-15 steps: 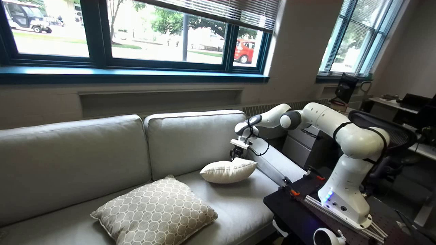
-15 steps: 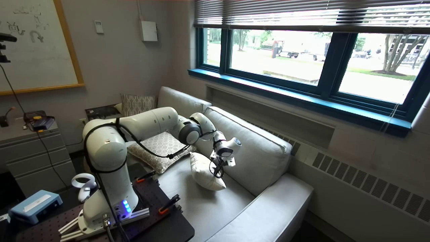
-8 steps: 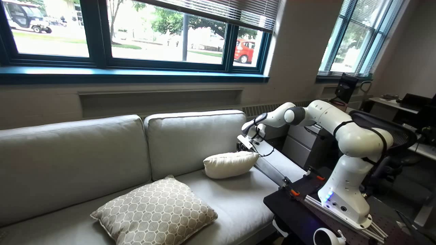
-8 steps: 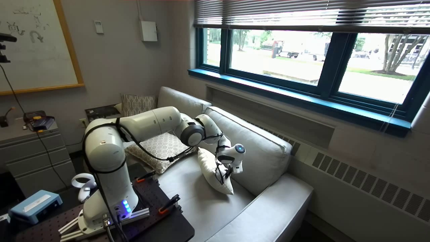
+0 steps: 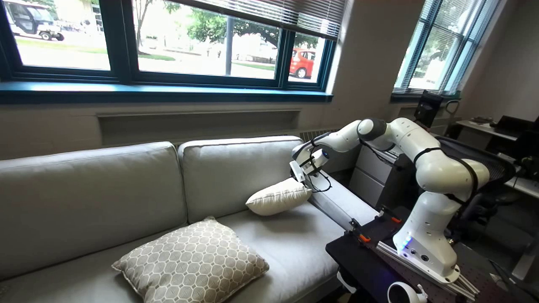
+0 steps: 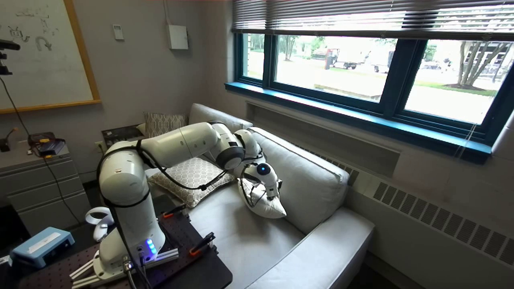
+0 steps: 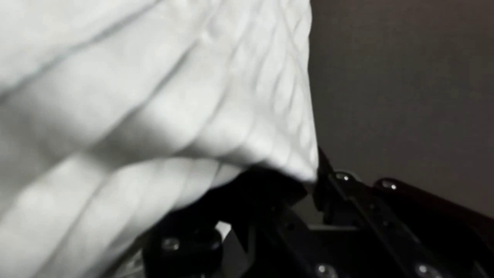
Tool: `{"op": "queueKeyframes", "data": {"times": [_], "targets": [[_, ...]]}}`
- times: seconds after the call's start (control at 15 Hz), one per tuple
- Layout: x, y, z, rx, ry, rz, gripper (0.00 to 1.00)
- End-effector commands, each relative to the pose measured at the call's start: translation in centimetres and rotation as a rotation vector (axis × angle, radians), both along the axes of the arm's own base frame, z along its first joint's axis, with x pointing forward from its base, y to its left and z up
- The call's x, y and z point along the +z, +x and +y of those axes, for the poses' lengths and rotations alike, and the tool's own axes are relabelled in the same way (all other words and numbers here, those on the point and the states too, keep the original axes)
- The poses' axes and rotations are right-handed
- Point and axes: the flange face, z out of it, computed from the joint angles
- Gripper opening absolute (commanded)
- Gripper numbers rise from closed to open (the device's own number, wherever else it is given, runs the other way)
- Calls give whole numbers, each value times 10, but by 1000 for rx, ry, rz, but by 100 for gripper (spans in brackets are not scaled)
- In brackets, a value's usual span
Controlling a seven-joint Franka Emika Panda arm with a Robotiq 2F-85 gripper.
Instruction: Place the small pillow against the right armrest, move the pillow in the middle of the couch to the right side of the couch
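"The black tabletop comes first, its edge just beside the couch. Any writing there?"

"Next to the robot's base sits a blue box with a white label; the print is too small to read."

"And past the tabletop?"

"The armrest, then a stretch of seat, open toward the front, before you reach the small pillow. It's tilted at the armrest end, in front of the backrest, its gripped side higher. I can't tell whether it touches the seat."

"Gripped how?"

"By one corner: the wrist view shows the gripper pinching it tight."

"Room on the other side?"

"More seat, and on it the patterned pillow, lying flat, near the small one but apart. Another patterned cushion stands at the couch's far end."

"And furthest back?"

"A blue window ledge above the backrest, and a whiteboard with marker drawings: a little boxy figure and an arching arrow. The scrawl above them is too faint to make out."
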Motion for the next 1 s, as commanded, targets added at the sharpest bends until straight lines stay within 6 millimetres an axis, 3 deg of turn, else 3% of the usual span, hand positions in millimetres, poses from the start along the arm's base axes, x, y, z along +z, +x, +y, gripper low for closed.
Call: {"op": "queueKeyframes", "data": {"times": [0.0,0.07,0.27,0.6,0.93], "targets": [[59,-6,-9,-149,-26,-117,4],[60,13,-28,-175,-12,-112,4],[58,12,-73,-226,22,-100,4],[47,-8,-158,-351,19,-108,4],[58,-16,-235,-465,-26,-144,4]]}}
